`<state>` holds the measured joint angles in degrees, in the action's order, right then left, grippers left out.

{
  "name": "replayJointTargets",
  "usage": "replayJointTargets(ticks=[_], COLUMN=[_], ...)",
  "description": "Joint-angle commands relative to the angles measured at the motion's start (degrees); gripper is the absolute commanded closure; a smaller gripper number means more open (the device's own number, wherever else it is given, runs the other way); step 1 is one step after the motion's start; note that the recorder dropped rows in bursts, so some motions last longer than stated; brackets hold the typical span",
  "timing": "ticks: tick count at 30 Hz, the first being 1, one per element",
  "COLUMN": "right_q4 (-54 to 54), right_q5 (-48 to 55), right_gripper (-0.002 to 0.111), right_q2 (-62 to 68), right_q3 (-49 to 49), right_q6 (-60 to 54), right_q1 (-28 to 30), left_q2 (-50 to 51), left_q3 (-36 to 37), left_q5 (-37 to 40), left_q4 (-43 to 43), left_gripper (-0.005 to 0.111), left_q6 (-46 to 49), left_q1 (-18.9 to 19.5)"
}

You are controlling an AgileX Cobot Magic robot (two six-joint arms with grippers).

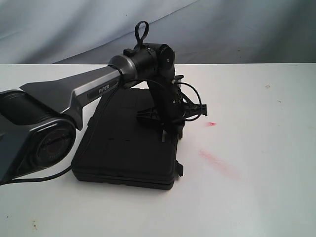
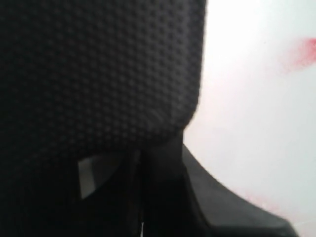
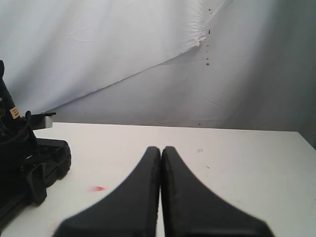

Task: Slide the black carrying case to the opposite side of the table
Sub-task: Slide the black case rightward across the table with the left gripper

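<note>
One arm is working. The left gripper [image 1: 171, 132] is planted on the black carrying case [image 1: 123, 148], close to the case's right edge in the exterior view, with the wrist pitched steeply down. My guess at why: contact near that edge lets the arm drag or shove the flat case without lifting it.

Jaw state: closed on something, most likely the case's edge. The left wrist camera is filled by the case's pebbled lid, too close and blurred to show exactly what they pinch.

The case lies flat on the table [image 1: 256, 197], with the red smear [image 1: 215, 160] just off its right edge and plenty of bare top beyond, so I judge the slide unfinished.

The right gripper [image 3: 161, 197] hangs well apart from the case, fingers pressed together with nothing between them. It's probably parked out of the case's path.

Risk: the case pivots about that single contact point.
</note>
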<state>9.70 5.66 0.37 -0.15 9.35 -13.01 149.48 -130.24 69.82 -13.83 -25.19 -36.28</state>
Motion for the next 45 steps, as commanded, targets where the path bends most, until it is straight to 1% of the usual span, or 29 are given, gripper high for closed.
replayJointTargets(ticks=[1, 3, 5, 6, 10, 13, 16, 29, 37, 41, 43, 45], right_q4=[0.07, 0.07, 0.07, 0.07, 0.07, 0.07, 0.07, 0.07, 0.07, 0.07, 0.07, 0.07], right_q5=[-0.23, -0.23, -0.23, -0.23, -0.23, -0.23, -0.23, -0.23, -0.23, -0.23, -0.23, -0.23], right_gripper=[0.108, 0.108, 0.108, 0.108, 0.108, 0.108, 0.108, 0.108, 0.108, 0.108, 0.108, 0.108], right_q2=[-0.37, -0.37, -0.37, -0.37, -0.37, -0.37, -0.37, -0.37, -0.37, -0.37, -0.37, -0.37], right_q3=[0.15, 0.15, 0.15, 0.15, 0.15, 0.15, 0.15, 0.15, 0.15, 0.15, 0.15, 0.15], right_q6=[0.07, 0.07, 0.07, 0.07, 0.07, 0.07, 0.07, 0.07, 0.07, 0.07, 0.07, 0.07], right_q1=[0.43, 0.43, 0.43, 0.43, 0.43, 0.43, 0.43, 0.43, 0.43, 0.43, 0.43, 0.43], left_q2=[1.72, 1.72, 1.72, 1.72, 1.72, 1.13, -0.20, -6.63, -10.62, -13.76, -15.67, -18.21], left_q3=[0.00, 0.00, 0.00, 0.00, 0.00, 0.00, 0.00, 0.00, 0.00, 2.71, 5.31, 9.49], left_q5=[-4.23, -4.08, -3.79, -3.79, -3.66, -3.39, -2.73, -1.99, 0.14, -1.08, -2.70, -5.19], left_q4=[-1.64, -1.56, -1.56, -1.56, -1.41, 0.28, 2.42, 6.30, 10.59, 11.85, 11.85, 11.85], left_gripper=[0.075, 0.062, 0.054, 0.052, 0.052, 0.052, 0.052, 0.052, 0.052, 0.053, 0.056, 0.061], left_q6=[3.21, 3.21, 3.21, 3.21, 3.21, 3.21, 3.21, 3.21, 3.21, 3.21, 3.21, 3.21], left_q1=[-0.65, -0.65, -0.65, -0.65, -0.65, -0.65, -0.65, -0.75, -2.13, -3.74, -4.28, -4.65])
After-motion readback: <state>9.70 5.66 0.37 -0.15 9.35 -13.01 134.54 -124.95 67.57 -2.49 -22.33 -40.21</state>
